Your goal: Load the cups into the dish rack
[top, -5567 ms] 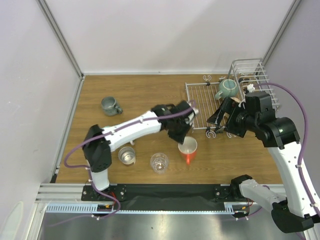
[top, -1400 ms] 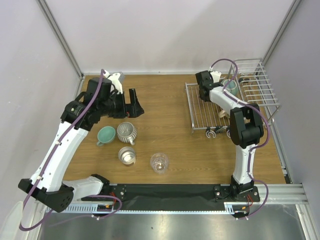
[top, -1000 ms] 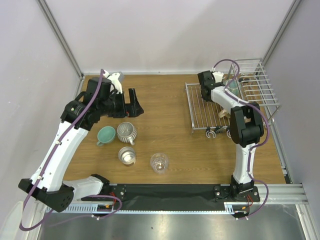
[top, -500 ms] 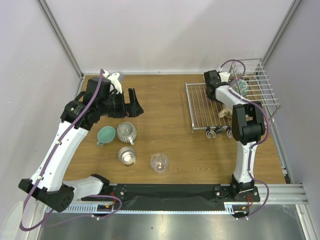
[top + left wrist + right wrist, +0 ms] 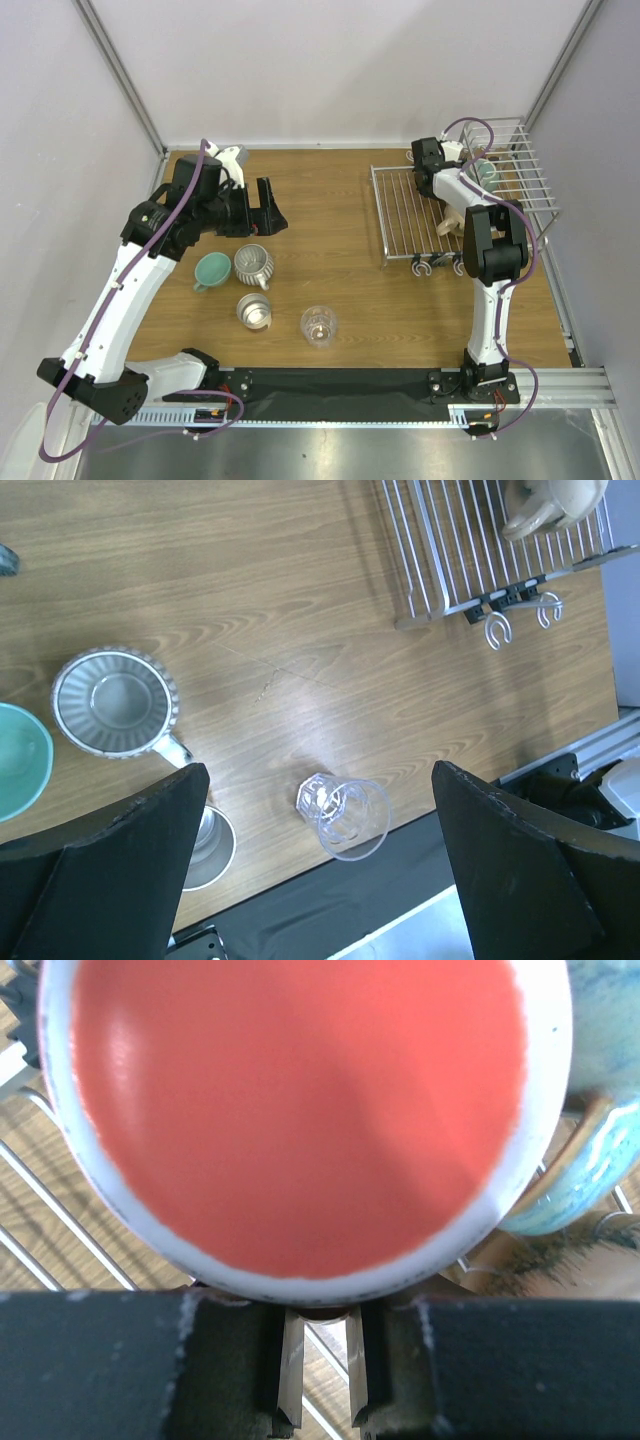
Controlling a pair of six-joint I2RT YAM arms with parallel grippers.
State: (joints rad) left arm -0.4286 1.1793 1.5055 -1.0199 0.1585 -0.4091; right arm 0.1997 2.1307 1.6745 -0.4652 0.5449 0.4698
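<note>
My right gripper point(image 5: 320, 1312) point(image 5: 432, 165) is shut on the white mug with the orange inside point(image 5: 300, 1110), gripping it at its near side over the far end of the dish rack point(image 5: 405, 215). A blue-green glazed mug point(image 5: 590, 1160) point(image 5: 487, 172) sits just right of it by the barred basket point(image 5: 520, 185). A beige mug point(image 5: 452, 222) point(image 5: 555, 505) lies on the flat grid. My left gripper point(image 5: 265, 205) point(image 5: 315, 875) hangs open, high over the table. Below it stand a clear glass point(image 5: 345, 815) point(image 5: 319, 325), a ribbed cup point(image 5: 115, 702) point(image 5: 254, 266), a steel cup point(image 5: 205, 845) point(image 5: 254, 311) and a teal mug point(image 5: 212, 270).
Hooks point(image 5: 498, 630) hang off the rack's near edge. White walls with metal corner posts close in the table on three sides. A black strip point(image 5: 330, 380) runs along the near edge between the arm bases.
My right gripper has carried the white mug from the table to the rack's far end, closer to the basket. The left arm has risen and the cups on the table have not moved.
</note>
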